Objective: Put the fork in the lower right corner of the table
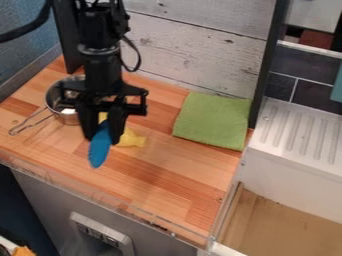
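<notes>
Clear rail point(127, 206) lines counter's near edge as blue utensil awaits its corner

Black gripper point(102, 140), its pincer narrowed on the blue utensil point(99, 156), hangs over the left part of the wooden counter point(170, 172); the utensil, presumably the fork of the task, points down toward the near edge, though its tines cannot be made out; a metal pot point(69, 118) sits behind and to the left, a yellow object point(133, 140) just beside the held piece, a green cloth point(212, 121) farther right. The grasp appears made and the carry is the step in hand; the next move calls for enough lift to clear the yellow object, a swing right and toward the viewer, then a low release at the lower right corner, short of the rail.
</notes>
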Motion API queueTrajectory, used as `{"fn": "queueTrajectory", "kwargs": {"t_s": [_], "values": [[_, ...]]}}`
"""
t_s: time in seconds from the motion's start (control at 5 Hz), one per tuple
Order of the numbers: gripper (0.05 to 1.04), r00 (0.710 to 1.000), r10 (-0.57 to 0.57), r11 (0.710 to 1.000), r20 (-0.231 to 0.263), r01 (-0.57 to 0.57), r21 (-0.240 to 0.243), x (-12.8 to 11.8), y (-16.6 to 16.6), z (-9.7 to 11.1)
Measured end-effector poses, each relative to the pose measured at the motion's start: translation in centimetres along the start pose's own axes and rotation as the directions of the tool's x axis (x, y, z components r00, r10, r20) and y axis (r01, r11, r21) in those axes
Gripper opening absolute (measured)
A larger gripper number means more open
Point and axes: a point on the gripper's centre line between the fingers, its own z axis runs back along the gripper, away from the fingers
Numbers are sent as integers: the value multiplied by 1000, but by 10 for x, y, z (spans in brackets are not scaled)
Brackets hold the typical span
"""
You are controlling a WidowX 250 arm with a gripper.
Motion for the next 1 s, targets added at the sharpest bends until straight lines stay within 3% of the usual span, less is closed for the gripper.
{"fn": "queueTrajectory", "kwargs": {"t_s": [0.2, 0.4, 0.6, 1.0], "values": [[396, 999, -21, 999, -38, 22, 29, -23, 3, -17], [396, 994, -97, 994, -48, 100, 50, -24, -11, -35], [396, 982, -168, 981, -84, 175, 82, -21, -38, -57], [384, 968, -208, 969, -143, 224, 106, -1, -70, -71]]}}
